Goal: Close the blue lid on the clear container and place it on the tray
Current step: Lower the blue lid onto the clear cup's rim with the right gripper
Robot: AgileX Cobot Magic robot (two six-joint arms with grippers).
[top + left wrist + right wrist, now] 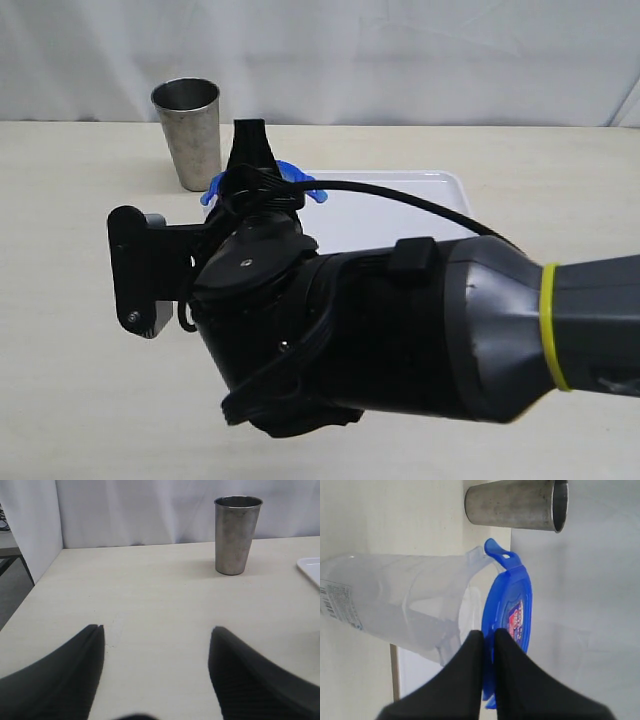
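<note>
The blue lid [512, 600] sits across the mouth of the clear container [405, 600], and one flap sticks outward. My right gripper [489, 632] is shut on the lid's rim, with blue plastic pinched between its fingers. In the exterior view only the lid's blue edges [300, 178] show past the right gripper [250, 140]; the arm hides the container. The white tray [400, 200] lies just right of the lid. I cannot tell whether the container stands on it. My left gripper [156, 630] is open over bare table, holding nothing.
A grey metal tumbler [187, 130] stands upright at the back left, close to the lid, and shows too as tumbler [236, 535] and tumbler [515, 502]. The tray's corner [310, 567] shows at the edge of the left wrist view. White curtain lines the back.
</note>
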